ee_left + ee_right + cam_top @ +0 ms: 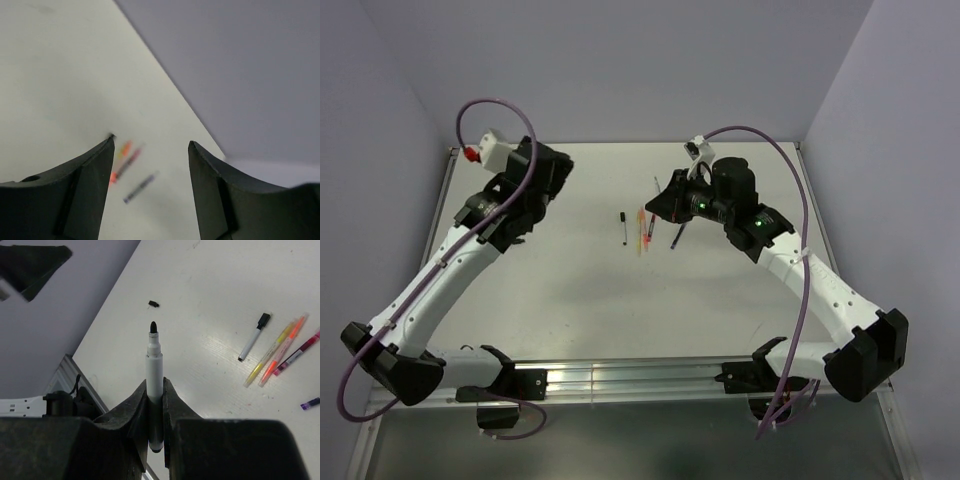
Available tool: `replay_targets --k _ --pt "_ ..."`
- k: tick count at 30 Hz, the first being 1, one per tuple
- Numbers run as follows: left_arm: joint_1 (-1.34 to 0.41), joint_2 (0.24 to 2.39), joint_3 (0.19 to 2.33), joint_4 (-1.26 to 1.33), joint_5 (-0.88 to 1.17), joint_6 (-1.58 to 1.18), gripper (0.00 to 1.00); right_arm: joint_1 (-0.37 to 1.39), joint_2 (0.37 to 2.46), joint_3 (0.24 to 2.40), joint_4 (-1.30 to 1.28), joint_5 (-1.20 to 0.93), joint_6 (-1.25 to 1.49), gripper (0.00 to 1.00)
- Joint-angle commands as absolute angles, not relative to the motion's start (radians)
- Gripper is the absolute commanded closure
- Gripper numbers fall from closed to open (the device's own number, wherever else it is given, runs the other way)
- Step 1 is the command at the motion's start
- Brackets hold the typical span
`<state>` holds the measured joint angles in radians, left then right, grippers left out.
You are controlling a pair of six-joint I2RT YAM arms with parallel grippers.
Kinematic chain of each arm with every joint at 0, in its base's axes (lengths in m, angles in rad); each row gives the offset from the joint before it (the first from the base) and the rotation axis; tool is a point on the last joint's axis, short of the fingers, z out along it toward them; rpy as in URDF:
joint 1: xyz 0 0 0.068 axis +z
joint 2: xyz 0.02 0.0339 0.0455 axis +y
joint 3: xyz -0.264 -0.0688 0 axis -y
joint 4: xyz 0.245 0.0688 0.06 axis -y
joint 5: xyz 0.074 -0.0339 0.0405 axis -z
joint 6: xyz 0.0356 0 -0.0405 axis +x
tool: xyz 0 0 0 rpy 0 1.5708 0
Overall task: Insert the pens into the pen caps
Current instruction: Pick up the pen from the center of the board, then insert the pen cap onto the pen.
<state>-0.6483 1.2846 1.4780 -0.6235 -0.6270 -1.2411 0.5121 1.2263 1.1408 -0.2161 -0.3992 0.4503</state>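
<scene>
**Gripping a white pen point(153, 367) in your right gripper point(154, 392)**

Your right jaws are closed on the pen's barrel, its bare black tip pointing away from the gripper. A black pen cap point(153, 303) lies on the table point(210, 285) beyond the tip, apart from it. Off to the side lie a white-black pen point(254, 336), a yellow pen point(270, 354), an orange pen point(283, 351) and a red pen point(297, 351). Your left gripper point(150, 185) gapes wide, holding nothing.
</scene>
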Motion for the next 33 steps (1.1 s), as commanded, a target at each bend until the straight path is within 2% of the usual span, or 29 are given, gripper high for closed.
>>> replay_targets --k 1,7,13,21,33 --pt "-0.443 1.312 1.373 -0.807 -0.642 -1.384 0.35 0.506 1.178 1.132 -0.202 -0.423 0.442 1.00" --pt "-0.255 1.403 1.247 -0.773 -0.560 -1.471 0.34 0.506 1.161 1.124 -0.198 -0.440 0.449 1.00" --pt "-0.135 1.616 1.291 -0.796 -0.451 -1.520 0.35 0.509 1.134 1.117 -0.203 -0.446 0.453 1.00" --pt "-0.115 1.821 1.403 -0.857 -0.420 -1.572 0.36 0.514 1.112 1.114 -0.201 -0.443 0.456 1.00" --pt "-0.097 1.887 1.385 -0.850 -0.406 -1.612 0.39 0.512 1.104 1.109 -0.203 -0.431 0.453 1.00"
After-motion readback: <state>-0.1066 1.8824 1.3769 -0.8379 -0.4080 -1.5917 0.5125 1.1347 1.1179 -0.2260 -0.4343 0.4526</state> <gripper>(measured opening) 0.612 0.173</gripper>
